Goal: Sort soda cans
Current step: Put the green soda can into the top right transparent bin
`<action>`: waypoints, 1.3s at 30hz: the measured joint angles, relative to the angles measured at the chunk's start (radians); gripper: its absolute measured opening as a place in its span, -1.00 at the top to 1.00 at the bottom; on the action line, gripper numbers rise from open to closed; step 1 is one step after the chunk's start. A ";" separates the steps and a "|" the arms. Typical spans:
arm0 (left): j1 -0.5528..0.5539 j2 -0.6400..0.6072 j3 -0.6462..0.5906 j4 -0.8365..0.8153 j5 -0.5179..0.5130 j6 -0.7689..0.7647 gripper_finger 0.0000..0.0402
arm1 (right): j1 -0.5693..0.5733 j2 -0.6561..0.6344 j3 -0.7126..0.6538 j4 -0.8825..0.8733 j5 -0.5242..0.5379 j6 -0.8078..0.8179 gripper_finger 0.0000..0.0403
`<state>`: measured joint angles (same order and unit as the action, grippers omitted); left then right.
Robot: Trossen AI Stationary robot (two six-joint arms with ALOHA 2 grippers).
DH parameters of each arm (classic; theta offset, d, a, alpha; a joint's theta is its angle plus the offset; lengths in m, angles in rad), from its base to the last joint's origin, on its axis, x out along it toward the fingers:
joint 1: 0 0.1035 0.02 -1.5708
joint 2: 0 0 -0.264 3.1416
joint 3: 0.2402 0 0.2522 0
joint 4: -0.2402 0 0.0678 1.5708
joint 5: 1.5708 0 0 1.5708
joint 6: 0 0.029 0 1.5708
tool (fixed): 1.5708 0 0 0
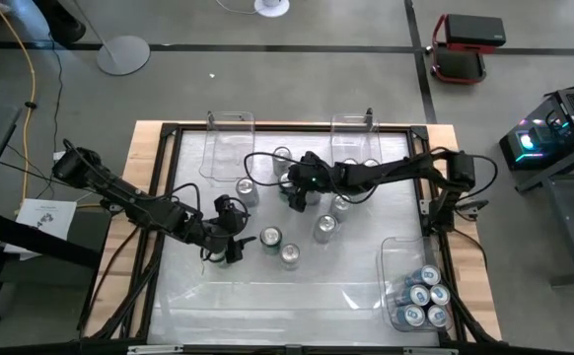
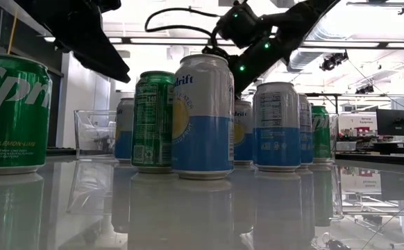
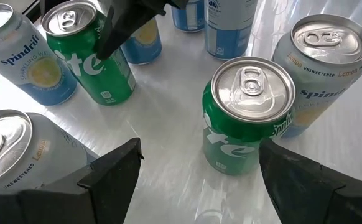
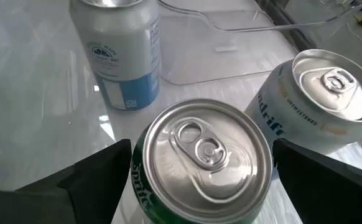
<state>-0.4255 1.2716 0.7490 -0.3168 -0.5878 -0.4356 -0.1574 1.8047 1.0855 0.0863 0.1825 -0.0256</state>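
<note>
Right wrist view: our right pincer (image 4: 199,180), fingers spread and empty, straddles a green aluminium soda can (image 4: 203,155) mid-tabletop (image 1: 307,286), beside a white-and-blue can (image 4: 321,102). We judge it light, rigid, slippery; grip mid-wall. Left pincer (image 3: 196,174), spread, flanks another green can (image 3: 246,115).

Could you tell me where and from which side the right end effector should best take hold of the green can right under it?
Grip the green can across its round side wall, just below the rim, coming straight down. It stands upright, and the right end effector is open with a finger on each side of it. A Spindrift can stands close by, so a sideways approach would probably bump it.
</note>
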 joint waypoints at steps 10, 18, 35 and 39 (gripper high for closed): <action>0.000 0.000 0.000 0.000 0.000 0.000 -0.51 | 0.000 0.006 0.000 0.013 0.000 -0.001 -0.67; 0.000 0.000 0.000 -0.001 0.000 0.000 -0.51 | 0.001 0.002 0.000 0.016 0.003 0.000 -0.40; -0.001 0.000 0.000 -0.002 0.000 -0.005 -0.51 | 0.105 -0.342 -0.002 -0.034 -0.001 -0.152 -0.39; -0.001 0.000 0.000 -0.003 0.000 -0.007 -0.51 | 0.212 -0.447 -0.002 -0.140 -0.049 -0.149 -0.39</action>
<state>-0.4263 1.2716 0.7490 -0.3195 -0.5877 -0.4422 0.0542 1.3574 1.0840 -0.0542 0.1333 -0.1747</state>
